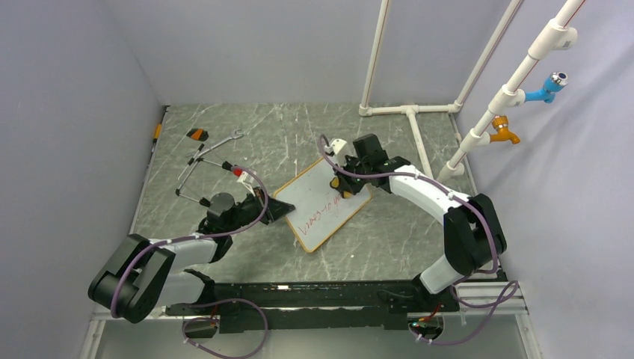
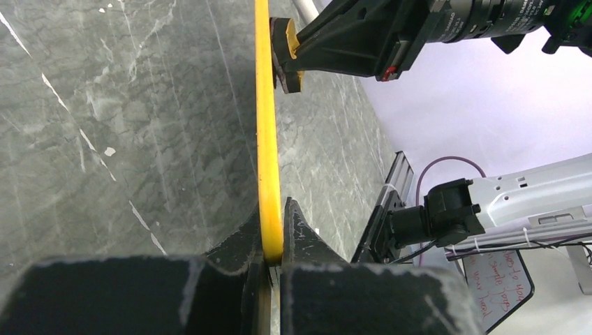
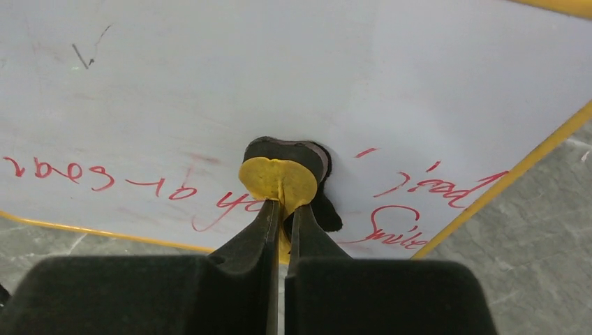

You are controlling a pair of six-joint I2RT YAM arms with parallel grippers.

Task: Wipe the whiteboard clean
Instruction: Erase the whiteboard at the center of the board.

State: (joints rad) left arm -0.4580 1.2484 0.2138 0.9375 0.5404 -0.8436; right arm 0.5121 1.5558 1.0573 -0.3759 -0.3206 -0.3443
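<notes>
- Near the far left corner of the marbled grey tabletop [image 1: 389, 243] lie a small orange-and-black piece [image 1: 197, 134] and a slim metal spanner [image 1: 228, 138], well apart from the board.
- The left gripper [image 2: 274, 234] reaches in from the near left. Its two dark fingers are pinched together on the thin yellow-orange frame at the board's left corner, and the wrist view shows that frame edge-on between the tips.
- The whiteboard [image 1: 318, 202] sits about mid-table, a little right of centre, turned diagonally so one corner points to the near edge. Its far half looks white and clean; red handwriting runs along the near right part. Whether it lies fully flat I cannot tell.
- The right gripper [image 3: 281, 209] comes in from the right edge and hangs over the board's far right part. Its fingers are closed on a small yellow eraser [image 3: 278, 178] with a dark pad, and the pad is pressed against the white surface, right among the red lines.
- A white pipe frame [image 1: 410, 111] stands at the far right corner, apart from everything else.
</notes>
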